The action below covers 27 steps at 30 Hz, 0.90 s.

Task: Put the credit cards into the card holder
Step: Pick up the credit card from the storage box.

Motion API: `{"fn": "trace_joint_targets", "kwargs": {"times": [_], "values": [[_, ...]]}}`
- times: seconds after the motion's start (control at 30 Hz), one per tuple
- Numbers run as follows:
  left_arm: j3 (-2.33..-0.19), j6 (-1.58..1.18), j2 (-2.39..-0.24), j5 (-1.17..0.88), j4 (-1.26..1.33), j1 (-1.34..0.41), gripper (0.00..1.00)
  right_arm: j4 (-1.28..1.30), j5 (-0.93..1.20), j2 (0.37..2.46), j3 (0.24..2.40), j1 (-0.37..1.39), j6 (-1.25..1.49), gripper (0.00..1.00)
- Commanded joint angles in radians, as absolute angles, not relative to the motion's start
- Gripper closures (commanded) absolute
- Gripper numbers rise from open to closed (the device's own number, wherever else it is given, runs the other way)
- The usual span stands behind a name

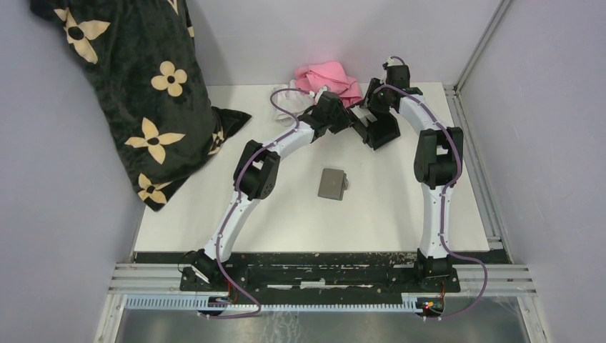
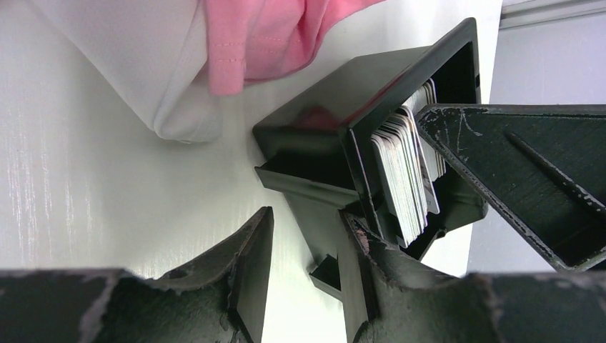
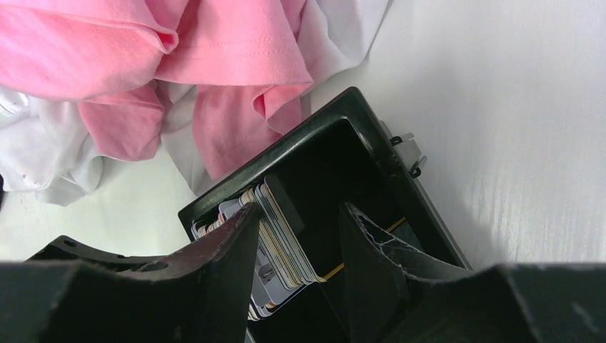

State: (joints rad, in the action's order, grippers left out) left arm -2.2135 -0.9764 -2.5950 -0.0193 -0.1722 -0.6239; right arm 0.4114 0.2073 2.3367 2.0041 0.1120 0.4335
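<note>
where cards (image 2: 404, 171) stand packed, the card holder (image 2: 314, 118) is black

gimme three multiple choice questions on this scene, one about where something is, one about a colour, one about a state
1. Where does the grey wallet lie?
A. on the floor
B. on the open table, nearer the arm bases than the card holder
C. on top of an arm

2. What colour is the card holder?
A. black
B. red
C. yellow

3. How do the credit cards sit?
A. spread flat on the table
B. stacked on edge inside the card holder
C. scattered on the floor

Answers:
1 B, the top view shows it alone mid-table.
2 A, both wrist views show black walls.
3 B, the stack stands within the holder's walls.
</note>
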Motion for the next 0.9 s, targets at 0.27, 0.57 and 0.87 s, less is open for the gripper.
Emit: {"fn": "trace_joint_targets", "kwargs": {"times": [0.27,0.57,0.87], "values": [[-2.297,-0.991,-2.618,-0.034,-0.18,-0.625,0.55,0.425,0.216,2.271,1.959,0.115,0.418,0.6],[-2.297,-0.985,-2.615,-0.03,-0.186,-0.626,0.55,0.424,0.203,2.246,1.939,0.123,0.408,0.65],[-2.296,-0.981,-2.615,-0.028,-0.188,-0.627,0.56,0.416,0.186,2.211,1.912,0.13,0.394,0.68]]}}
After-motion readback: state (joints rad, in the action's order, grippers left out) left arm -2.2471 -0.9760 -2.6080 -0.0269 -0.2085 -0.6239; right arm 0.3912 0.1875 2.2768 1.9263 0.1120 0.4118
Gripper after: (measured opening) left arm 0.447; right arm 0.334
